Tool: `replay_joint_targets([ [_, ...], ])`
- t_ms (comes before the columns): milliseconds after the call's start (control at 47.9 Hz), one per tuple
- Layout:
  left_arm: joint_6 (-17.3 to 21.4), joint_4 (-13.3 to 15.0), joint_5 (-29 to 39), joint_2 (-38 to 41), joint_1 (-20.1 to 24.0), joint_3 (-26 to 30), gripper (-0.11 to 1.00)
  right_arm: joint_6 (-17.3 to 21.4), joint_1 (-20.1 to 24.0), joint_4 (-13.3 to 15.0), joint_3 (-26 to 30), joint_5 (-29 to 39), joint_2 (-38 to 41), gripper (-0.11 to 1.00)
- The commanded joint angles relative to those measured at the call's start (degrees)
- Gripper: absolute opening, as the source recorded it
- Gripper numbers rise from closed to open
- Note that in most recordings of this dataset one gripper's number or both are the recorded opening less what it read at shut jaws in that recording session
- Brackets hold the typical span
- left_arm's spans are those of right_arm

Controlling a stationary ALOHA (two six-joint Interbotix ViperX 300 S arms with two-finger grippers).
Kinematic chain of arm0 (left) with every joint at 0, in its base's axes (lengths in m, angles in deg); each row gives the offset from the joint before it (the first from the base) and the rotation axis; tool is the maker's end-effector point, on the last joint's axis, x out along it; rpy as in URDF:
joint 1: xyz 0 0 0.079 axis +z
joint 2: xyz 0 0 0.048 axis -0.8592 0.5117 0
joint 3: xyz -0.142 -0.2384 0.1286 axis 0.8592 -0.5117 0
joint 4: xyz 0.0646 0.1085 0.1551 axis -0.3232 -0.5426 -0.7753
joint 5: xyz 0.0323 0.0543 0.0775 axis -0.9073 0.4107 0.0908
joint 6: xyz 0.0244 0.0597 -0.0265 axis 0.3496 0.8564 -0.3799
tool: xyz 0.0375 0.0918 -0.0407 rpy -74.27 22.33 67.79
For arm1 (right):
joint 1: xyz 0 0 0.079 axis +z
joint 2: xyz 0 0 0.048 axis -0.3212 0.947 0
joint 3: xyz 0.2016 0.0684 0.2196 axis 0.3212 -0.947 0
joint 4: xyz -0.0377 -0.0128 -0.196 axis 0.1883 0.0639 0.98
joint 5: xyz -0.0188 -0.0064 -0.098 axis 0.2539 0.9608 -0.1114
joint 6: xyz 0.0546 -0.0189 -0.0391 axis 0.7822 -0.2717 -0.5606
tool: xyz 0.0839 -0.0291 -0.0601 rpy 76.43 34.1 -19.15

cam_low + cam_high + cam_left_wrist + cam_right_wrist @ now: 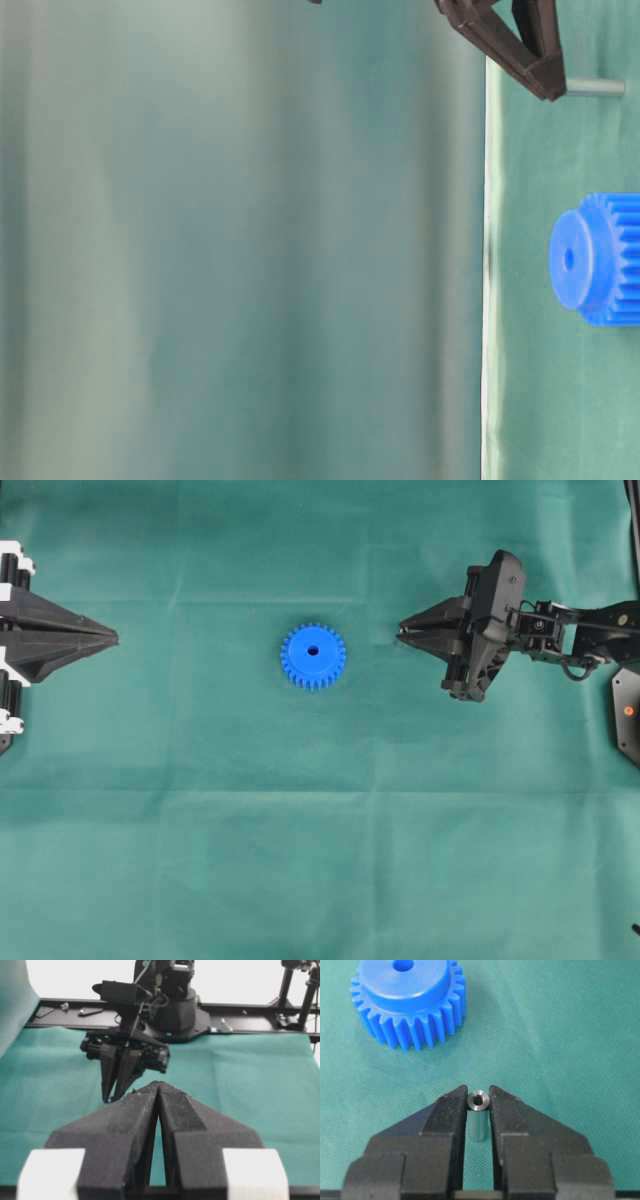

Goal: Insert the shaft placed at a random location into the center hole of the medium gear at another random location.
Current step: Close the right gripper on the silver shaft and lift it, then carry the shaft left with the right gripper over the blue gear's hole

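The medium gear [313, 655], bright blue with a raised hub, lies flat on the green cloth near the middle, its dark center hole [313, 651] facing up. My right gripper [400, 633] is to its right, shut on the shaft [479, 1110]. The small silver pin stands upright between the fingertips, its shiny hollow end on top. The wrist view shows the gear [407, 1000] ahead and to the left of the right gripper [479, 1091], well apart. In the table-level view the shaft [595, 87] sticks out from the fingertips. My left gripper [115, 637] rests shut and empty at the left edge.
Green cloth [320, 830] covers the whole table. The right arm's base and a black rail [250, 1012] stand at the far side in the left wrist view. A black mount [625, 715] sits at the right edge.
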Motion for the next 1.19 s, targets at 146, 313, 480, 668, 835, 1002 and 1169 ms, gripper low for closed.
replay_joint_targets([
  [146, -0.09, -0.09, -0.26, 0.26, 0.18, 0.97, 0.00, -0.70, 0.18, -0.53, 1.41, 8.09, -9.40, 0.14],
  [313, -0.09, -0.09, -0.26, 0.26, 0.18, 0.97, 0.00, -0.70, 0.18, -0.53, 2.81, 15.47, -16.17, 0.14],
  [480, -0.09, -0.09, -0.26, 0.53, 0.18, 0.97, 0.00, -0.70, 0.18, -0.53, 3.34, 19.78, -19.69, 0.14],
  [668, -0.09, -0.09, -0.26, 0.62, 0.18, 0.97, 0.00, -0.70, 0.18, -0.44, 3.43, 20.13, -19.34, 0.14],
  [835, -0.09, -0.09, -0.26, 0.62, 0.18, 0.88, 0.00, -0.53, 0.18, -0.53, 3.78, 20.04, -18.90, 0.14],
  [1002, -0.09, -0.09, -0.26, 0.62, 0.18, 0.88, 0.00, -0.35, 0.70, -0.53, 5.45, 19.86, -17.14, 0.14],
  [1169, -0.09, -0.09, -0.26, 0.62, 0.18, 0.88, 0.00, -0.26, 1.76, -0.53, 8.26, 19.86, -14.24, 0.14],
])
